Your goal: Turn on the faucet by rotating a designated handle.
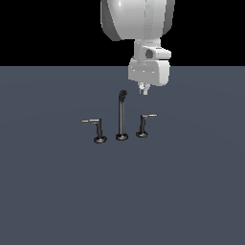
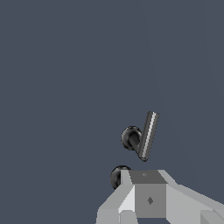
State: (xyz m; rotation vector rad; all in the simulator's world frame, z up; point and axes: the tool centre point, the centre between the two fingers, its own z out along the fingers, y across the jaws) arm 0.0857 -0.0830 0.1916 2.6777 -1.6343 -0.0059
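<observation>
Your gripper (image 1: 144,90) hangs above the floor (image 1: 57,191), higher than every part of the faucet (image 1: 122,116) except about level with the bent tip of the spout, and it holds nothing. In the exterior view only a small pale tip shows under the wrist block, so the fingers look drawn close together, but you cannot tell for sure how the jaws stand; the wrist view shows the grey hand body and no clear gap either.

The handle (image 1: 145,124) you want is the one on the exterior view's right of the spout, standing on its round base with its short arm running level toward that same side, pale at the end. It sits below the gripper and nearly under it, a shade toward the exterior view's right. Whether it lies nearer or farther from the camera than the gripper, that view alone does not settle.

The wrist view helps: the handle (image 2: 146,135) shows as a bright bar close beside its dark round base, just ahead of the hand, with the spout's base (image 2: 117,176) partly tucked behind the hand body. So the arm's long axis runs roughly away from the hand.

The twin handle (image 1: 95,128) is well apart, past the spout. Your coming move is mostly a descent, ending beside the short arm.
</observation>
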